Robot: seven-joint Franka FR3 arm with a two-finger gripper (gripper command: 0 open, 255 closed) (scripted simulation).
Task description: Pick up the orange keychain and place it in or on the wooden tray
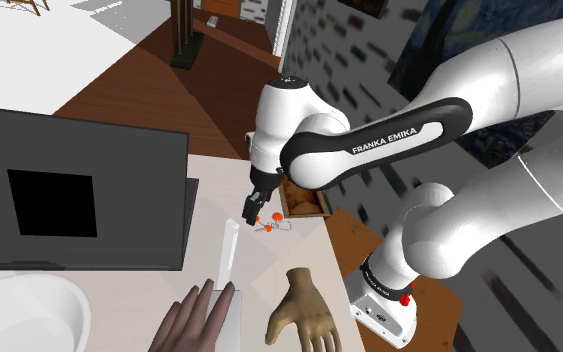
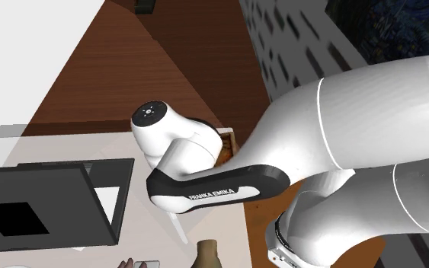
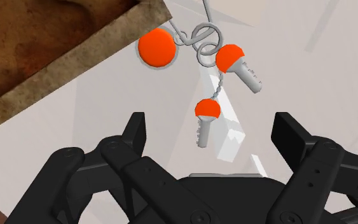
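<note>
Since the jaws are spread wide with nothing held between them, the orange keychain (image 3: 230, 58) is judged not yet grasped; it is seen lying flat on the pale tabletop (image 3: 107, 108) just ahead of the jaws, beyond the tips of the black fingers (image 3: 136, 130) and roughly on the line between them. The keychain is made up of loose parts, an orange disc (image 3: 156, 48) and two orange-headed keys (image 3: 207, 109) strung together on thin wire and chain, so only one part may be caught when the jaws are closed, and the rest would be left dangling and could swing or snag. Because the parts lie thin against the tabletop, they could be pushed away should the jaws be lowered too little, and the tabletop could be struck should they be lowered too far. The disc is seen against the edge of the wooden tray (image 3: 75, 63), which lies beyond the keychain and off to one side of the jaws; whether it touches or overlaps that edge cannot be told, and it could be caught there during the lift. As for containers, nothing is seen in the visible part of the tray, and the rest of it is hidden, so its full contents cannot be told
</note>
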